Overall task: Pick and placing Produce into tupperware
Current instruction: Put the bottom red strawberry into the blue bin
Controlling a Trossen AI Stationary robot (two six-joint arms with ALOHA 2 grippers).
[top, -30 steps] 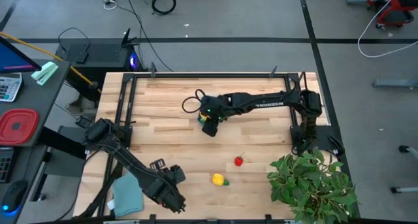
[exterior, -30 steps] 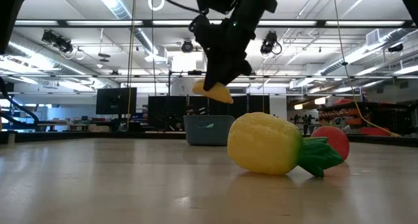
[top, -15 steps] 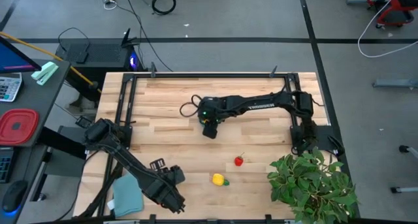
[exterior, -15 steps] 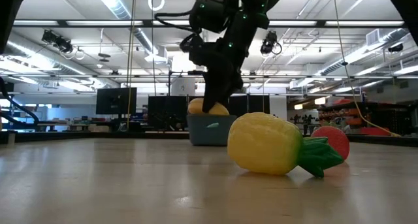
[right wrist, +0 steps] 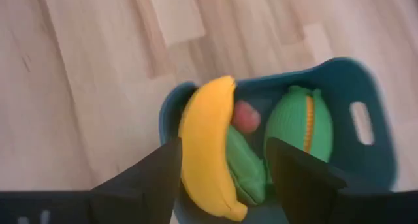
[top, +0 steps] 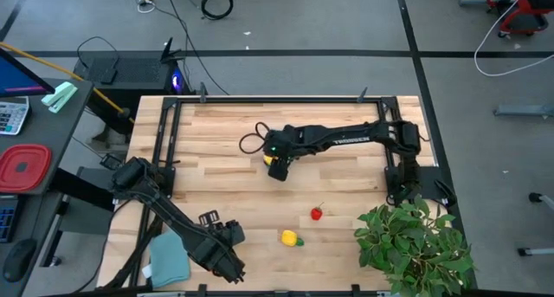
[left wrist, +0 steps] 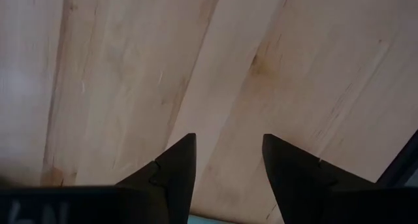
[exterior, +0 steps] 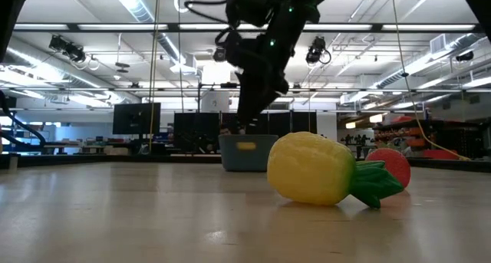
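Note:
The teal tupperware (right wrist: 356, 74) stands mid-table, and in the low view (exterior: 245, 152) it sits behind the loose produce. Inside it lie the yellow banana (right wrist: 206, 145), a green piece with a yellow stripe (right wrist: 300, 123), a small red piece (right wrist: 247, 115) and another green piece (right wrist: 243, 164). My right gripper (right wrist: 222, 140) hovers open just above the tub (top: 277, 165), with its fingers on either side of the banana. A yellow-and-green piece (top: 292, 238) and a red strawberry (top: 317, 214) lie on the wood nearer the near edge. My left gripper (left wrist: 228, 138) waits open over bare wood near the near-left corner (top: 232, 264).
A leafy potted plant (top: 415, 245) fills the near-right corner. A flat teal cloth (top: 169, 258) lies beside the left arm. A red square container (top: 24, 167) sits on the desk left of the table. Bare wood shows between the tub and the loose pieces.
My right gripper came down over the tupperware carrying the banana and let it go. The banana, held in the air a second ago, now lies inside the tub, and the gripper hovers just above it.

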